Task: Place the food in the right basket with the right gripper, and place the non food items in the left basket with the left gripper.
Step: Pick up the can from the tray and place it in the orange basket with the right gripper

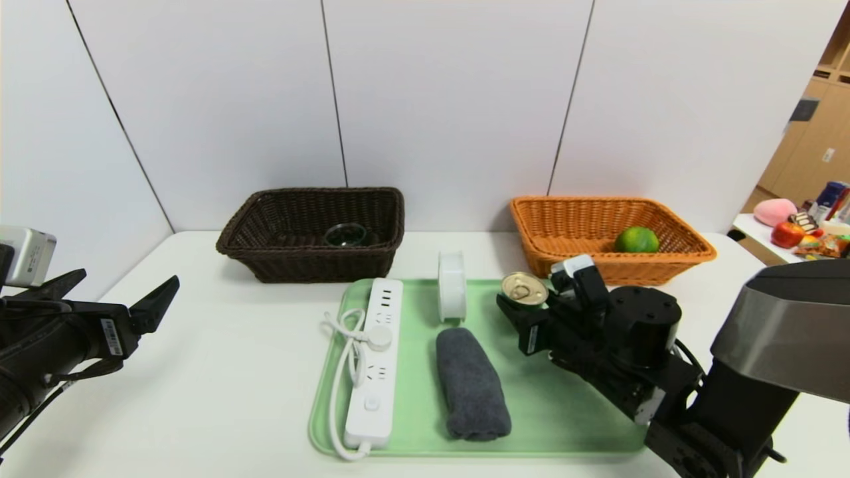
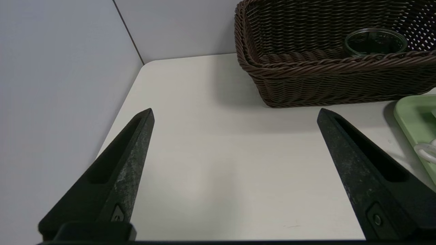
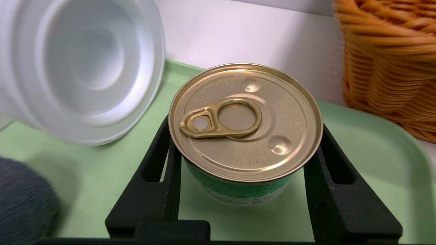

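Now, right hand (image 3: 238, 170): clamped on the tin (image 3: 245, 122), seemingly lifted.
Orange basket (image 1: 664, 255): just beyond, rightward.
Left hand (image 2: 235, 115): spread wide, idle.

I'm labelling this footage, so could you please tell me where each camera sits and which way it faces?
Head: up on the robot, looking forward and down at the green tray and both baskets; both arms show.
Left wrist: behind the open left tool, facing the dark basket; its two fingers show.
Right wrist: behind the right tool, facing the tin it grips; both fingers show.
Shared: head and right wrist both show the tin, tape roll and orange basket.
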